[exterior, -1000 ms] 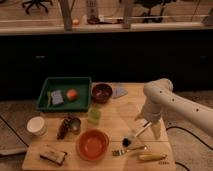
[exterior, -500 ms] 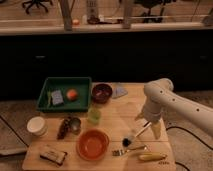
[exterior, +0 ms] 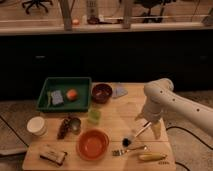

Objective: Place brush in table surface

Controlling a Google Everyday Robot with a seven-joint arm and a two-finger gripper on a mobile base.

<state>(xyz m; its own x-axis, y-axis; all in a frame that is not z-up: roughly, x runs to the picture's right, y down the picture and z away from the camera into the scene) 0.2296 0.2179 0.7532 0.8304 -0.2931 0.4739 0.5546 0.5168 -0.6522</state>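
Note:
The brush point(exterior: 134, 136) lies slanted on the light wooden table surface point(exterior: 116, 111), its dark bristle head with a whitish-blue bit at the lower left and its thin pale handle running up to the right. My gripper point(exterior: 148, 121) hangs from the white arm point(exterior: 167, 97) at the table's right side, right over the handle's upper end. Whether it still touches the handle cannot be told.
A fork lies near the front edge. An orange bowl point(exterior: 93, 144), a green cup point(exterior: 94, 116), a dark red bowl point(exterior: 102, 92), a green tray point(exterior: 65, 94), a white cup point(exterior: 36, 125) and a metal cup point(exterior: 74, 125) stand to the left.

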